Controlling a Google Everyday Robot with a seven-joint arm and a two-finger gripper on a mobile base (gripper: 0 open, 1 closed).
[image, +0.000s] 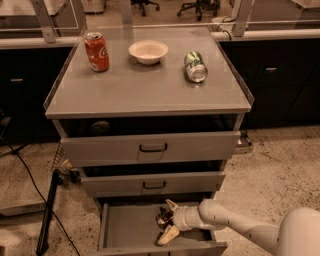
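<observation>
My gripper (169, 220) reaches into the open bottom drawer (125, 232) of a grey cabinet, its white arm (230, 225) coming in from the lower right. Its two pale fingers (168, 234) stand apart, so it is open. Between them sits a small dark, shiny object (162, 218); what it is cannot be made out, and I cannot tell whether the fingers touch it. The rest of the drawer floor shows nothing else.
On the cabinet top (145, 92) stand an upright red soda can (96, 51) and a white bowl (148, 51), with a green can (195, 66) lying on its side. The two upper drawers (150, 148) are slightly ajar. A black cable and stand (47, 215) lie at the left.
</observation>
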